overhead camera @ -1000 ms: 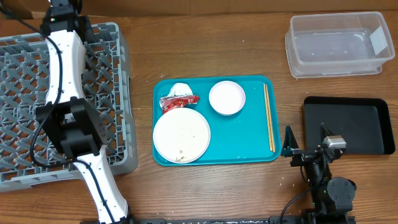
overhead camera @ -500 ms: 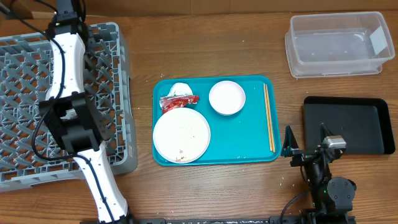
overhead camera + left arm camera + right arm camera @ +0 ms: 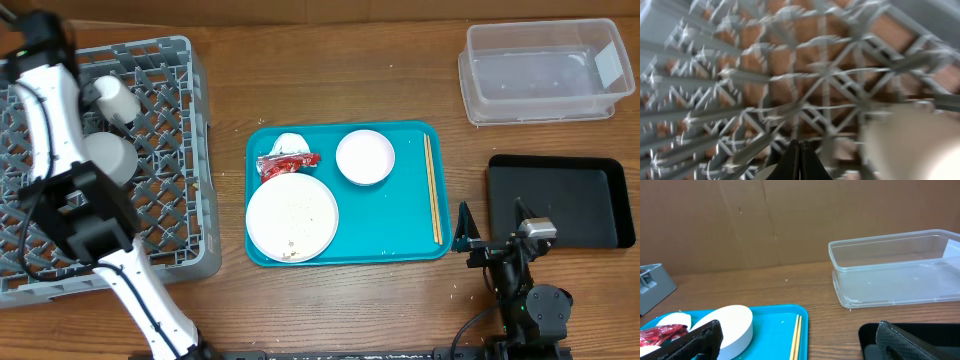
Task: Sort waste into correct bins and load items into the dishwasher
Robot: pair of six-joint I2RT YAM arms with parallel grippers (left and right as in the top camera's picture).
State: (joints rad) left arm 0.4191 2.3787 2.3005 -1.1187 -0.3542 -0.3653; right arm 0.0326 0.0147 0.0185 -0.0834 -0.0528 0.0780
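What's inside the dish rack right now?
A small white cup and a white dish sit in the dish rack. The left arm hides a strip of its floor.

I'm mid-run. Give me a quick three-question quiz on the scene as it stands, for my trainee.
1. True or false: the chopsticks lie in the dish rack.
2. Which of these is on the teal tray? A) small white cup B) red wrapper C) clear tub
3. Fill in: the right gripper is ____ (open or shut).
Key: 1 false, they lie on the teal tray; 2 B; 3 open.
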